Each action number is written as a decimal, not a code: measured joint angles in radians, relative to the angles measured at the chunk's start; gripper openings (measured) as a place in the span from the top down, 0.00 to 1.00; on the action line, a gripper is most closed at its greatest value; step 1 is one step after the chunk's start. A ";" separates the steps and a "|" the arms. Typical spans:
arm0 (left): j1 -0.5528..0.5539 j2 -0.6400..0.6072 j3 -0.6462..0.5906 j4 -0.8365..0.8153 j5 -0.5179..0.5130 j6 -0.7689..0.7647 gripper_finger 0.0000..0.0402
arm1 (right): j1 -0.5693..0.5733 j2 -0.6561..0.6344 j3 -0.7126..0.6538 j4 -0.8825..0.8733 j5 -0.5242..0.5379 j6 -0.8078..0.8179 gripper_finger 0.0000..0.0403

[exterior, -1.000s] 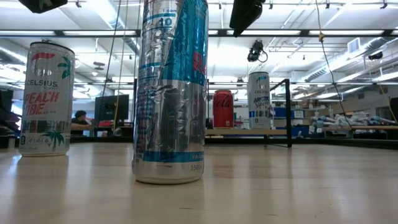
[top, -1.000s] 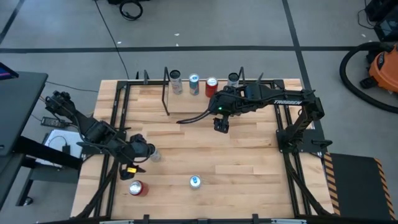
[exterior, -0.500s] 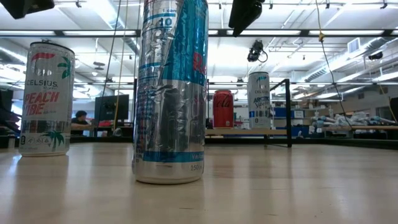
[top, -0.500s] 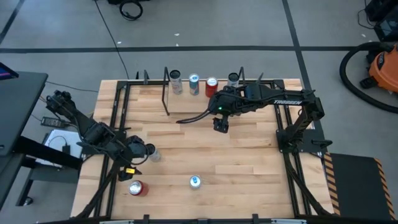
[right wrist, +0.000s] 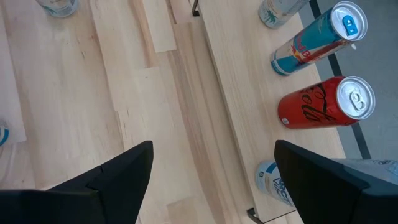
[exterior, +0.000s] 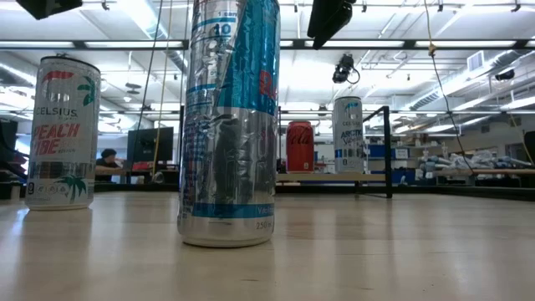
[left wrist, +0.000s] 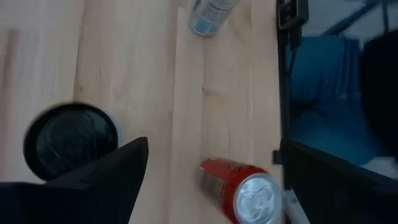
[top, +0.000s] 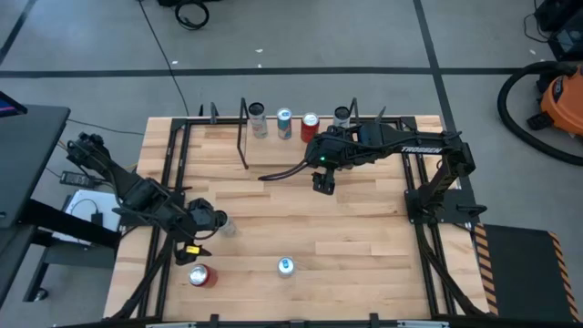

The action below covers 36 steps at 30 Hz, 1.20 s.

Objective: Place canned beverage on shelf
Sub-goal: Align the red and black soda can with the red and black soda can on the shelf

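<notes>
An orange-and-black vacuum cleaner (top: 556, 91) stands on the grey floor (top: 319, 36), well apart from the right pincer (top: 324, 185); black cables (top: 191, 13) lie coiled farther off.

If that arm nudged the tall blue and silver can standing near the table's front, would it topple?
Probably fairly easily. The tall, slim blue and silver metal can stands upright on a narrow base, so a high push likely tips it. Once down, its round body would probably roll on the smooth wooden tabletop.

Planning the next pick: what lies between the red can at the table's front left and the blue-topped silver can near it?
Nothing: the high view shows only bare wooden tabletop between the red can and the blue-topped silver can.
</notes>
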 joint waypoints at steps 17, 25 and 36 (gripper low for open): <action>0.054 0.000 0.000 0.013 -0.118 0.078 0.09 | 0.000 0.000 0.000 0.000 0.000 0.000 0.14; 0.054 0.007 0.000 0.013 -0.110 -0.058 0.09 | 0.000 0.000 0.000 0.000 -0.024 0.000 0.14; -0.021 0.148 0.001 0.025 0.094 -0.259 0.09 | 0.000 0.000 0.000 0.000 -0.037 0.000 0.14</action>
